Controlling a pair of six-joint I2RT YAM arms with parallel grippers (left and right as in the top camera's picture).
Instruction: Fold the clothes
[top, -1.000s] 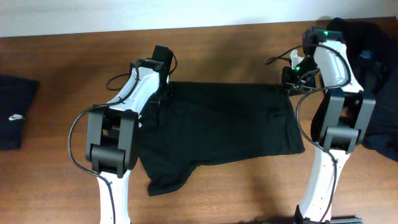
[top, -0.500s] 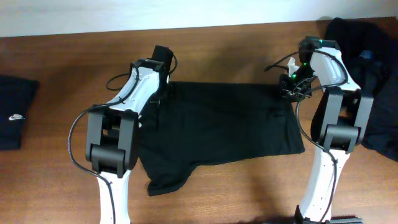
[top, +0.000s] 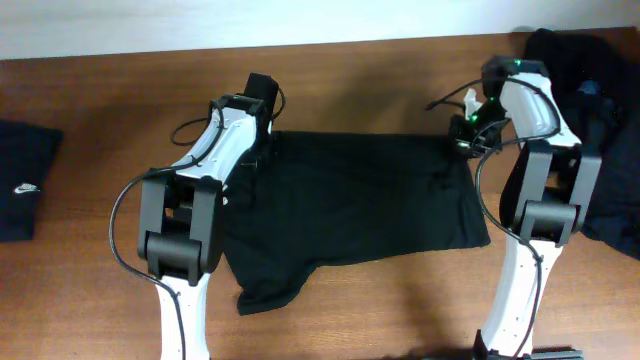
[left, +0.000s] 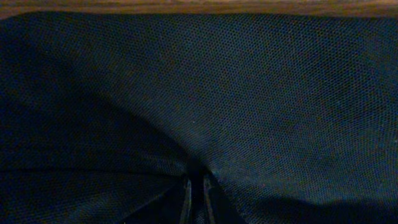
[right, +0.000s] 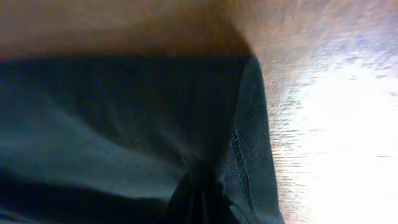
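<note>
A black T-shirt (top: 360, 200) lies spread flat across the middle of the wooden table. My left gripper (top: 258, 150) is shut on the shirt's far left corner; the left wrist view shows its fingertips (left: 196, 199) pinching a pucker of the black fabric (left: 249, 93). My right gripper (top: 466, 142) is shut on the shirt's far right corner; the right wrist view shows its fingertips (right: 199, 193) gathering the cloth (right: 112, 112) next to the hem edge.
A folded black garment with a small white logo (top: 25, 180) lies at the left edge. A heap of dark clothes (top: 600, 130) sits at the right edge behind the right arm. A white wall runs along the table's far edge.
The right gripper shifted slightly left and then back at the shirt's far right corner. The left arm and the shirt have not visibly moved.
</note>
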